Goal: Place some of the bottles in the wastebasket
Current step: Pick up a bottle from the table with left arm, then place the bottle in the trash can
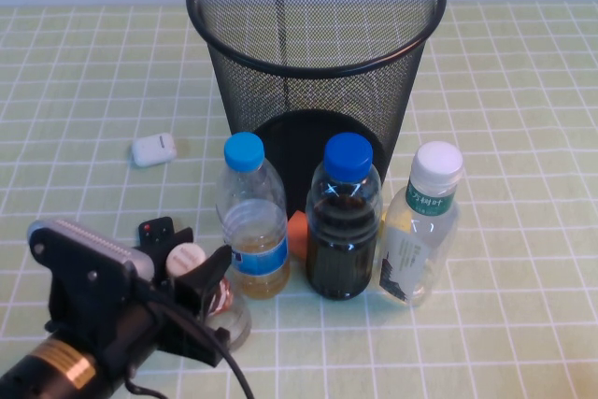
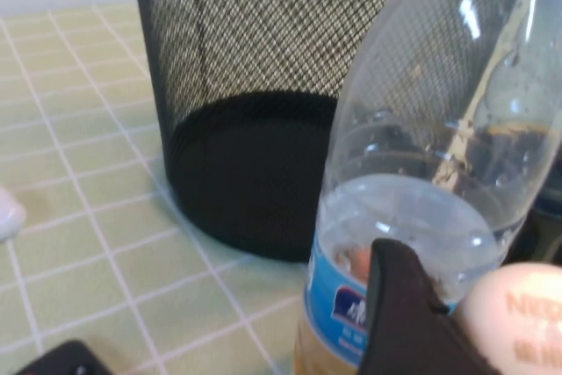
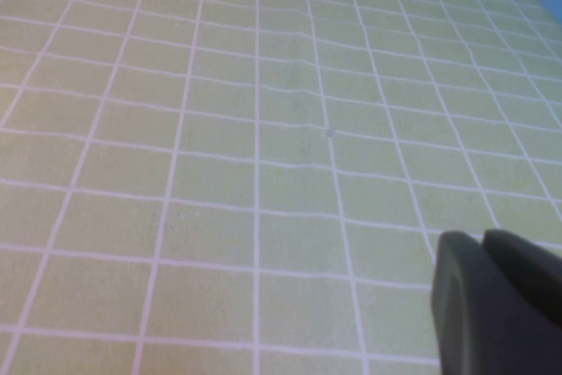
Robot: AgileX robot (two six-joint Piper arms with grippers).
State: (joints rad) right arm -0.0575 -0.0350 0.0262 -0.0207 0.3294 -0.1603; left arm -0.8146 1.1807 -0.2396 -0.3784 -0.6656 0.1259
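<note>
We see a green-and-white checked cloth surface (image 1: 523, 91), matt and faintly rippled. The large round black wire-mesh wastebasket (image 1: 313, 53) looks like matt metal, with a smooth solid base. The left gripper (image 1: 192, 276), at the surface's near left, is matt black plastic, its jaws closed on the short clear plastic white-capped bottle (image 1: 229, 320). The taller clear plastic bottle with a green-and-white label (image 1: 418, 231) is glossy and its cap smooth. The right gripper (image 3: 485, 252), above bare cloth, shows smooth, matt dark plastic jaws pressed together.
</note>
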